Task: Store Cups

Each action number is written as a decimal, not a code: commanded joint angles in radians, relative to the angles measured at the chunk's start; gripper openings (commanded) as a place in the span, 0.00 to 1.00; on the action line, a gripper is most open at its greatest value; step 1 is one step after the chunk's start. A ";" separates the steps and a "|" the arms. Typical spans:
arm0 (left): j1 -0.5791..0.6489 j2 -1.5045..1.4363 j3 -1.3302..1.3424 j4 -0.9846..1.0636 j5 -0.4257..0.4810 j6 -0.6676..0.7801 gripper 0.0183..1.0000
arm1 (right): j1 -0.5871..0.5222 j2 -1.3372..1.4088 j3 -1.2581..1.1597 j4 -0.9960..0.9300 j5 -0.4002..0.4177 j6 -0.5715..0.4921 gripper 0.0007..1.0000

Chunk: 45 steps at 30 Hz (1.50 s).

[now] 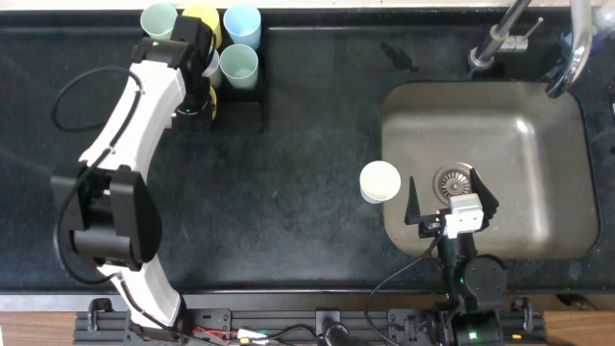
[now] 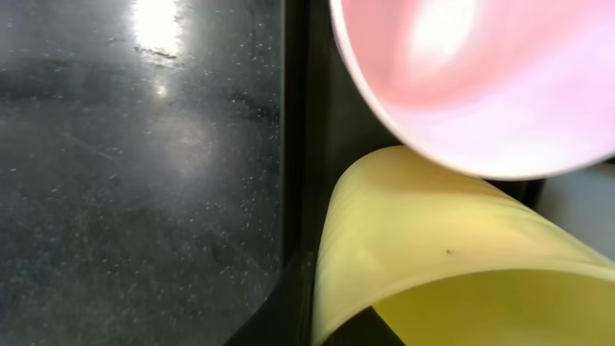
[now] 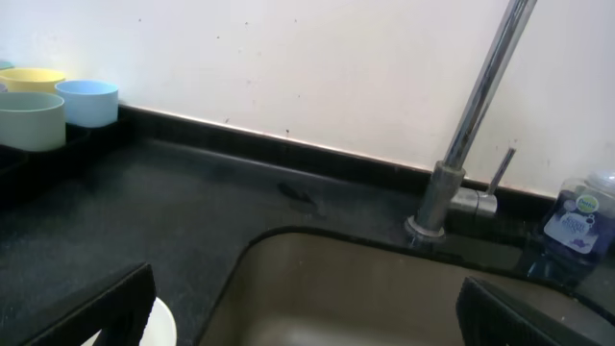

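Observation:
A black cup rack (image 1: 242, 108) stands at the counter's back left with a green cup (image 1: 159, 19), a yellow cup (image 1: 202, 15), a blue cup (image 1: 242, 24) and a pale green cup (image 1: 238, 65). My left gripper (image 1: 199, 82) is down over the rack's left side; its fingers are hidden. Close in the left wrist view are a yellow cup (image 2: 432, 250) and a pink cup (image 2: 490, 77) beyond it. A white cup (image 1: 380, 181) sits on the counter by the sink's left rim. My right gripper (image 1: 445, 183) hangs open beside it over the sink's front, holding nothing.
The steel sink (image 1: 538, 125) takes up the right side, with the faucet (image 1: 509, 29) behind it and a soap bottle (image 3: 577, 216) at the wall. Dark counter (image 1: 307, 163) lies between rack and sink. The wall runs along the back.

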 commanded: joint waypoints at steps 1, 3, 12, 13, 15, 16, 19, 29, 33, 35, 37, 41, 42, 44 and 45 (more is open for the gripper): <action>0.005 0.025 0.000 0.014 0.019 -0.014 0.02 | 0.005 -0.010 -0.014 0.005 -0.006 0.000 0.99; 0.005 0.026 0.000 0.016 0.018 -0.014 0.02 | 0.005 -0.010 -0.014 0.005 -0.006 0.000 1.00; 0.010 0.029 0.000 0.016 0.018 -0.014 0.02 | 0.005 -0.010 -0.014 0.005 -0.007 0.000 0.99; 0.010 0.030 0.000 0.016 0.018 -0.014 0.03 | 0.005 -0.010 -0.014 0.005 -0.006 0.000 1.00; 0.010 0.036 0.000 0.016 0.018 -0.014 0.04 | 0.005 -0.010 -0.014 0.005 -0.006 0.000 0.99; 0.010 0.038 0.000 0.016 0.018 -0.014 0.04 | 0.005 -0.010 -0.014 0.005 -0.006 0.000 1.00; 0.010 0.043 0.000 0.016 0.017 -0.014 0.05 | 0.005 -0.010 -0.014 0.005 -0.006 0.000 0.99; 0.016 0.045 0.000 0.016 0.014 -0.014 0.17 | 0.005 -0.010 -0.014 0.005 -0.006 0.000 1.00; 0.018 0.045 0.000 0.016 0.012 -0.014 0.22 | 0.005 -0.010 -0.014 0.005 -0.006 0.000 0.99; 0.018 0.045 0.000 0.017 0.006 -0.014 0.27 | 0.005 -0.010 -0.014 0.005 -0.006 0.000 0.99; 0.018 0.045 0.000 0.019 0.006 -0.014 0.33 | 0.005 -0.010 -0.014 0.005 -0.006 0.000 1.00; 0.018 0.026 0.000 0.028 -0.002 -0.014 0.48 | 0.005 -0.010 -0.014 0.005 -0.006 0.000 1.00; 0.018 0.016 0.000 0.029 -0.009 -0.014 0.50 | 0.005 -0.010 -0.014 0.005 -0.007 0.000 1.00; 0.018 -0.008 0.000 0.026 -0.023 -0.014 0.53 | 0.005 -0.010 -0.014 0.005 -0.006 0.000 1.00; 0.018 -0.020 0.000 0.023 -0.029 -0.015 0.55 | 0.005 -0.010 -0.014 0.005 -0.006 0.000 1.00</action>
